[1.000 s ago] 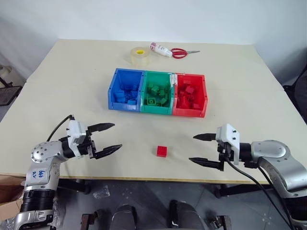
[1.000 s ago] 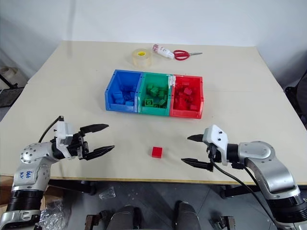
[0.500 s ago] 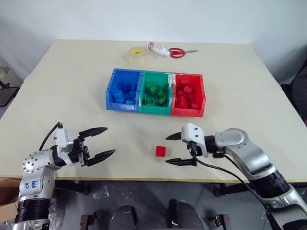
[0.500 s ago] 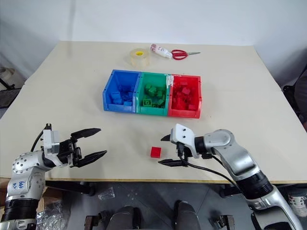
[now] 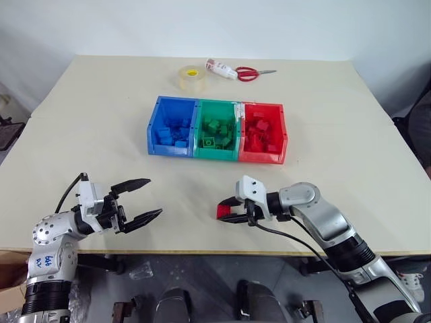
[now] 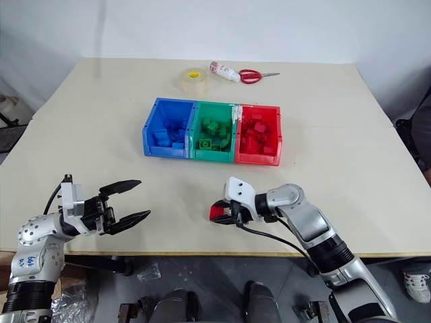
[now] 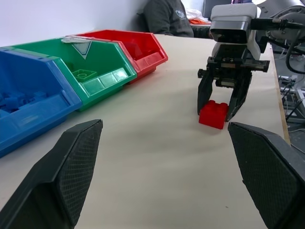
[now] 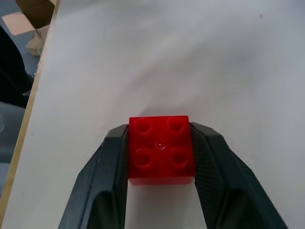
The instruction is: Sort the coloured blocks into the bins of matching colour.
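Red four-stud brick (image 8: 161, 149) clamped between both black fingers (image 8: 112, 162) of the right gripper (image 5: 227, 209), studs plain from the right wrist; resting on the beige table (image 5: 87, 128) near its front edge, well short of the joined bins (image 5: 217, 129). Seen from the left wrist: brick low on the tabletop. Left gripper (image 5: 138, 199) spread wide, holding nothing, well left of the brick. Bare tabletop between brick and bins. Tape roll (image 5: 192, 78) and scissors (image 5: 249, 72) beyond the bins.
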You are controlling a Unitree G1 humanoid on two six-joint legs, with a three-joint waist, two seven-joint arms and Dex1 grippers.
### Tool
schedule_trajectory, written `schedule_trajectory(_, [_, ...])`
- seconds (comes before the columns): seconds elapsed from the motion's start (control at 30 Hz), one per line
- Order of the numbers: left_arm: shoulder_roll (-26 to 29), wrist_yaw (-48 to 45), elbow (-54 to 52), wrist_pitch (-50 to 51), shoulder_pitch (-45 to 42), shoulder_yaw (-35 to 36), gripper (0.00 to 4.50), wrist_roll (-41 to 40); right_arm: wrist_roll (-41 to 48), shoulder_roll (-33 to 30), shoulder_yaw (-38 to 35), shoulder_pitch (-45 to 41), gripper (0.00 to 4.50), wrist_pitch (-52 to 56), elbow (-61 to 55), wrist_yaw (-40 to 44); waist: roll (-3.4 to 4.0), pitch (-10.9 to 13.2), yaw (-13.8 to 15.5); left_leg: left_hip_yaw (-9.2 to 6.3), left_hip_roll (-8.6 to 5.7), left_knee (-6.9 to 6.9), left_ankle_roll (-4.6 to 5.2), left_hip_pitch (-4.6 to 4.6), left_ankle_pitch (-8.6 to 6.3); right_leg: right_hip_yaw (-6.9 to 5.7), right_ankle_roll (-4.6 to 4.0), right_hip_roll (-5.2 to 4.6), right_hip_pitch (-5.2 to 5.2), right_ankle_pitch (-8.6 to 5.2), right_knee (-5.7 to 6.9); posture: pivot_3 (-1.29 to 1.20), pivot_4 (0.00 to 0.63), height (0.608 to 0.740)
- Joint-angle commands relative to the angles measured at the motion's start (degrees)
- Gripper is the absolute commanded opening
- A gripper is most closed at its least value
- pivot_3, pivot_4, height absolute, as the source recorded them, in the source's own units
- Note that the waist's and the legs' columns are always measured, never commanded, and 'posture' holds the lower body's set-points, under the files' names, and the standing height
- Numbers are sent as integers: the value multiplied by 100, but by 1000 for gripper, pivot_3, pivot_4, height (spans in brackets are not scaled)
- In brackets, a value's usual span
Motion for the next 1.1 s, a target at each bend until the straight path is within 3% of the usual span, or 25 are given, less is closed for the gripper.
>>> schedule_trajectory(0.03, [-54, 85, -104, -102, -81, 35, 4500, -58, 336, 60, -633, -148, 1464, 82, -317, -245, 0, 0, 5, 0, 0, 0, 0, 0, 0, 0, 0, 0, 0, 0, 0, 0, 150, 740])
schedule_trajectory(0.27, [-154, 220, 20, -110, -214, -75, 4500, 38, 261, 158, -1611, -1150, 1464, -253, 772, -1107, 3, 2, -15, 4, 2, -2, -1, 1, 0, 0, -1, 1, -3, 0, 2, 0, 150, 740])
schedule_trajectory(0.53, [-194, 404, 303, -78, -586, -260, 4500, 246, -289, 458, -2017, -2785, 1464, -2018, 4022, -1977, 9, 5, -104, 17, 4, -19, -4, 4, 1, 0, -2, 3, -6, -1, -3, 0, 150, 740])
schedule_trajectory(0.57, [-181, 434, 316, -47, -610, -286, 4500, 277, -317, 490, -2025, -2852, 2196, -2169, 4193, -1986, 9, 6, -133, 18, 4, -23, -5, 4, 1, 0, -2, 3, -7, -1, -5, 0, 150, 740])
schedule_trajectory(0.6, [-153, 517, 323, 7, -635, -323, 4500, 350, -343, 511, -2024, -2880, 2502, -2286, 4285, -1980, 9, 6, -145, 21, 4, -27, -5, 4, 2, 0, -2, 3, -8, -1, -9, 0, 150, 740])
schedule_trajectory(0.8, [-88, 1131, 107, 479, -656, -261, 4500, 465, -115, 413, -1975, -2252, 4330, -2213, 3329, -1390, 16, 10, -167, 29, 4, -43, -8, 8, 3, 0, 1, 3, -11, 0, -14, 0, 150, 740])
schedule_trajectory(0.83, [-85, 1141, 52, 518, -631, -225, 4500, 406, -46, 328, -1962, -2003, 4469, -2095, 2968, -1236, 16, 10, -161, 29, 4, -44, -8, 9, 4, 0, 1, 3, -11, 0, -15, 0, 150, 740])
schedule_trajectory(1.1, [47, 1213, -258, 882, -405, -50, 4500, 196, 810, -647, -2086, -144, 4469, -920, 471, 27, 16, 10, -127, 29, 4, -36, -6, 8, 2, 0, 2, 0, -10, 0, -15, 0, 150, 740])
